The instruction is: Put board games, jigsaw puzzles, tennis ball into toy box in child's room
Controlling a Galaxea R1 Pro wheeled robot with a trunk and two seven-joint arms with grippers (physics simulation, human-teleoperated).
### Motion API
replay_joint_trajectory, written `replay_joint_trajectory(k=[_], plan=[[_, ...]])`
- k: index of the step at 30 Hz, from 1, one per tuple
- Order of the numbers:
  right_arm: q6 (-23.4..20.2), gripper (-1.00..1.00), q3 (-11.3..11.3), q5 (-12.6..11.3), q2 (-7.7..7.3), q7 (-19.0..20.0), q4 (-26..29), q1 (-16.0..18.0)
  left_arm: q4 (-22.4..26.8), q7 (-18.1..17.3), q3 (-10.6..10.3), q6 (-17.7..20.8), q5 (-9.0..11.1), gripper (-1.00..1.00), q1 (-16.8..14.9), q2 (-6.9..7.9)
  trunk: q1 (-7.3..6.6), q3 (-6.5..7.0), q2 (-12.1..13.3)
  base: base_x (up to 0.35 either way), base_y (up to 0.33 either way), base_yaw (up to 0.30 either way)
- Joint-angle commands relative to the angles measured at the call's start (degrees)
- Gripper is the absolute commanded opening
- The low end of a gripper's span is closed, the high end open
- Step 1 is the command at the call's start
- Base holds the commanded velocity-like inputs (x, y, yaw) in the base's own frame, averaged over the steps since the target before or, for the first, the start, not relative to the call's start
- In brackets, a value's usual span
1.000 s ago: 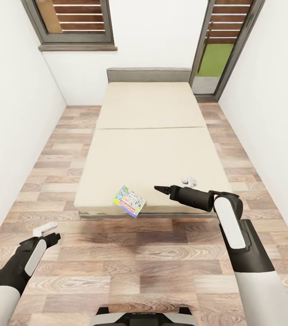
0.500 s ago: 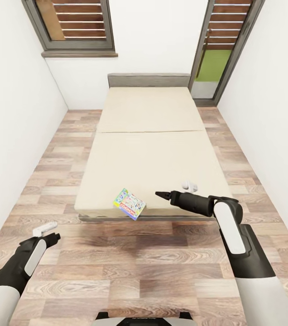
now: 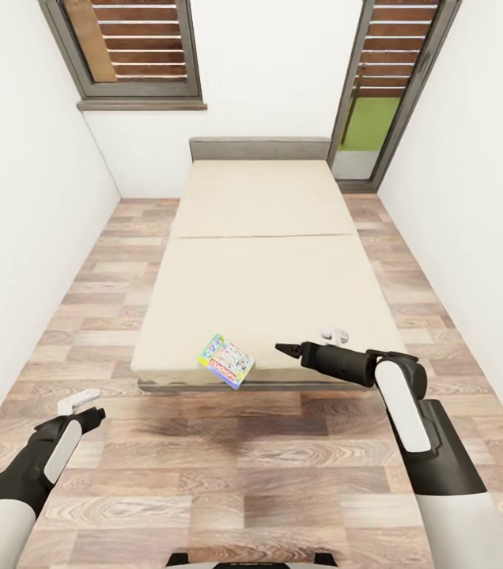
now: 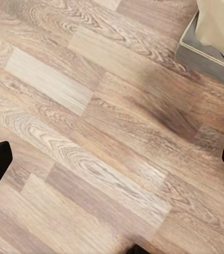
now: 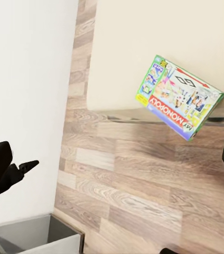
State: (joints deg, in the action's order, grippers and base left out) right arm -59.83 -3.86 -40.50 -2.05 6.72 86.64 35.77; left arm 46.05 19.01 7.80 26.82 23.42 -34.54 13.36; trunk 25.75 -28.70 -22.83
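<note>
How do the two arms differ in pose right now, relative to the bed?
The right gripper reaches over the bed at its foot edge, pointing toward the board game; the left gripper hangs over bare floor, off the bed's corner. The right arm is bent sideways; the left points forward. Neither holds anything.

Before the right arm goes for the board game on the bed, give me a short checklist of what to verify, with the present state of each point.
1. Board game in sight: ok, it lies at the foot edge of the bed, one corner overhanging.
2. Right gripper empty: ok, nothing between its fingers.
3. Right gripper at the game: not ok, it is apart, to the game's right.
4. Right gripper opening: cannot tell.
5. Left gripper out of the way: ok, it hangs over the floor, open and empty.
6. Second game on the bed: cannot tell.
</note>
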Motion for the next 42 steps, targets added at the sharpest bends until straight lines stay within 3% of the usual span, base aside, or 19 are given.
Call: replay_joint_trajectory(k=[1, 42], plan=[[-0.17, 1.00, -0.03, 0.62, -0.16, 0.57, 0.02, 0.02, 0.01, 0.42, -0.04, 0.14, 0.60, 1.00, -0.01, 0.01, 0.03, 0.02, -0.09, 0.000, 0.000, 0.000], [-0.17, 1.00, 0.03, 0.74, -0.85, 0.48, -0.07, -4.85, -0.43, 0.42, -0.07, -0.12, 0.57, 1.00, -0.02, 0.00, 0.03, 3.93, -0.09, 0.000, 0.000, 0.000]])
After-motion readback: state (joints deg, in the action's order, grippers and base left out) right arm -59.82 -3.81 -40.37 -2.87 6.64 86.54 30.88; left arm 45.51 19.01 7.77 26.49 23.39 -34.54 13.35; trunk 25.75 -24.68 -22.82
